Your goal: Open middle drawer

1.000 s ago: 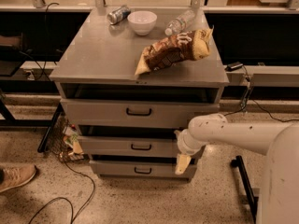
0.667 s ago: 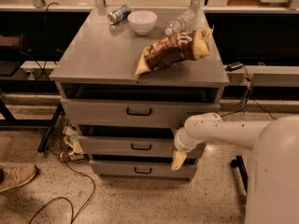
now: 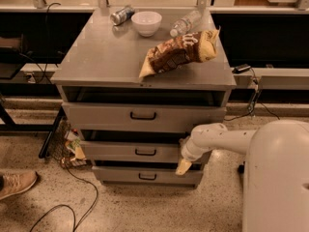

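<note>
A: Log the claw first. Where is it?
B: The tan-tipped gripper (image 3: 184,166) on the rounded white arm (image 3: 212,138) hangs tip-down below the front edge of the grey metal desk (image 3: 106,57), near its right front corner, at the right end of the wide grey metal middle drawer (image 3: 116,151). Apart or together: not readable from this view
A: And the target, relative to it?
B: The small black bar handle (image 3: 145,152) sits at the centre of the low front panel, sideways from the claw toward the desk's left edge and slightly higher than the tip. The bar's long axis runs parallel to the front edge. The pull is probably straight out from that edge
A: Neighbours?
B: The taller grey top drawer (image 3: 96,116) above, the narrower grey bottom drawer (image 3: 116,176) below, the tip about level with its upper lip
A: Surfaces?
B: Smooth matt sheet metal, square-edged. The handle is thin and hard, likely with little room behind it. On the desk top are a crinkly brown snack bag (image 3: 178,52) toward the front edge, and a glossy white bowl (image 3: 146,22), a clear plastic bottle (image 3: 186,23) and a metal can (image 3: 121,14) near the back edge
</note>
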Motion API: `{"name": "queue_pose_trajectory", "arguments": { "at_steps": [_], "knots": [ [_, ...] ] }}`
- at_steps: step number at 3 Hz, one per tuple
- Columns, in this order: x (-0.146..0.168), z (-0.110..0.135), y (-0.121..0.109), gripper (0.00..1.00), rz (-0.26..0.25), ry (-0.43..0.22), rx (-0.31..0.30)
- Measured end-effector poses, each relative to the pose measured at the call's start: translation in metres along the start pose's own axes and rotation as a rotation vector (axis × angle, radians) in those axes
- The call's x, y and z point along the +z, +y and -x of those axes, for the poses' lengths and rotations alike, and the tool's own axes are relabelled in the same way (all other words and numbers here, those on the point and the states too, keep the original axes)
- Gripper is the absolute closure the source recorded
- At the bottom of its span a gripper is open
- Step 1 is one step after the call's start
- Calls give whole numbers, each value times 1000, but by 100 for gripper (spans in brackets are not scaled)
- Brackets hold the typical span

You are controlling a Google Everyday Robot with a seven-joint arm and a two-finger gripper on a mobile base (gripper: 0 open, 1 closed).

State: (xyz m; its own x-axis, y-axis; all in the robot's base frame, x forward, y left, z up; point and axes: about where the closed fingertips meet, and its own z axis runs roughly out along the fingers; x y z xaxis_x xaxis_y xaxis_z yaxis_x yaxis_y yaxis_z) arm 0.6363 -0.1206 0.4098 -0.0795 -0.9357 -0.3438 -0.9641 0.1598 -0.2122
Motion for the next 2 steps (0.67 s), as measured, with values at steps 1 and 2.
{"name": "queue_pose_trajectory", "arguments": {
  "at_steps": [1,2],
  "knots": [
    [-7,-10,18,41,-11,-13,11],
    [-17,-14,42,66,12,-25,12]
  ]
}}
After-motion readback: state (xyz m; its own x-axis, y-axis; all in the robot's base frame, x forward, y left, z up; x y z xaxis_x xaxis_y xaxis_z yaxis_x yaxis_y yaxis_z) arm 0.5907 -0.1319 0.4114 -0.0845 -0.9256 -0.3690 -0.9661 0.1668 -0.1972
